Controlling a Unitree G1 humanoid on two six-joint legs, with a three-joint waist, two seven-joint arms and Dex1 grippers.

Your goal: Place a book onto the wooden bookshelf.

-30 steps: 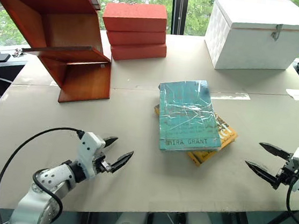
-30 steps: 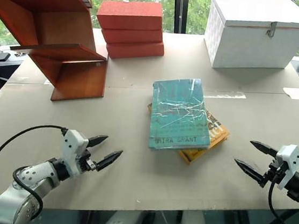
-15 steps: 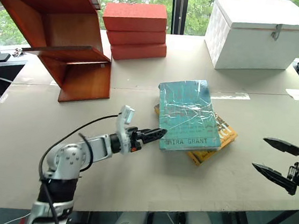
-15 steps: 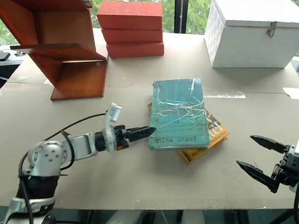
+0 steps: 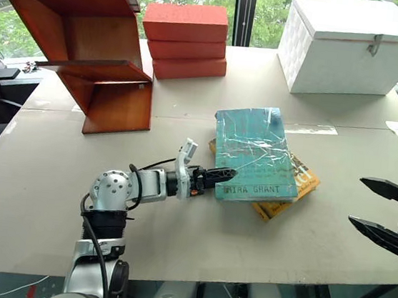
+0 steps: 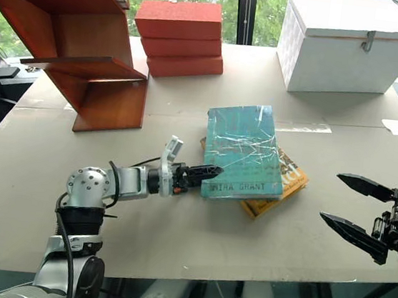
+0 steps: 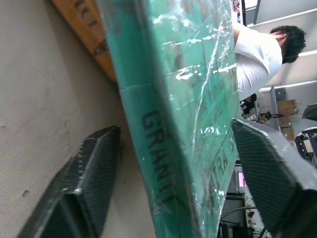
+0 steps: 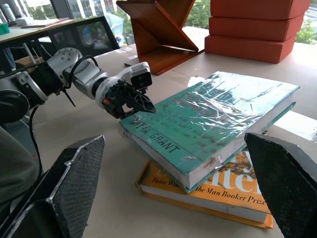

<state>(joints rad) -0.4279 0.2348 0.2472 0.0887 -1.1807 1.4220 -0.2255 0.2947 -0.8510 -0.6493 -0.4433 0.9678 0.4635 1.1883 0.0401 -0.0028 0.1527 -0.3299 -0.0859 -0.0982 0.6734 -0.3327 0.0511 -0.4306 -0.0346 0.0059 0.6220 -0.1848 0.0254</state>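
The left tool [image 5: 226, 174] straddled the near-left corner of the book [image 5: 255, 152], fingers spread either side, not yet pinching. The book's long axis ran toward twelve o'clock; the bookshelf [image 5: 82, 35] stood at ten o'clock. The right tool [image 5: 387, 215] hung spread, well apart.

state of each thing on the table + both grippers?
book: lying flat on the yellow book, plastic-wrapped, corner between the left gripper's fingers
yellow book: flat, underneath
wooden bookshelf: books in its upper part
white box: lid shut
left gripper: straddling book corner
right gripper: open, empty
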